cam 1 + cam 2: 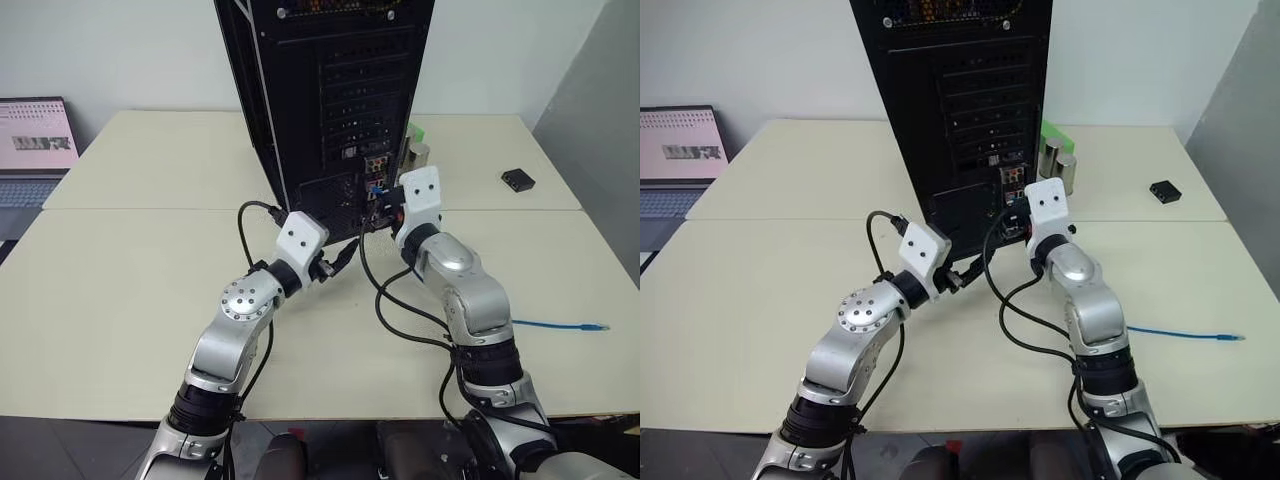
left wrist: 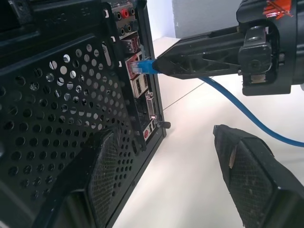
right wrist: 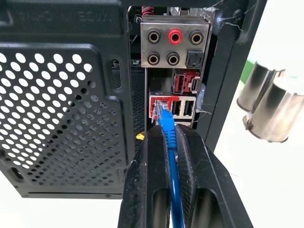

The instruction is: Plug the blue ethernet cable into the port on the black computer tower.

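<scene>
The black computer tower (image 1: 320, 90) stands upright at the middle of the table with its rear panel toward me. My right gripper (image 3: 167, 130) is shut on the blue ethernet cable (image 3: 172, 156) just behind its clear plug (image 3: 160, 108). The plug's tip sits at the mouth of the port (image 3: 156, 102), a red-framed socket in the connector panel; I cannot tell how deep it is. The cable's other end trails over the table at the right (image 1: 560, 325). My left gripper (image 2: 161, 135) hangs open, low beside the tower's mesh rear, with nothing between its fingers.
Two metal cylinders (image 1: 1058, 165) and a green object stand just right of the tower. A small black box (image 1: 517, 179) lies at the far right, and a laptop (image 1: 35, 150) sits off the table's left edge. Black robot wires (image 1: 400, 310) loop across the table in front.
</scene>
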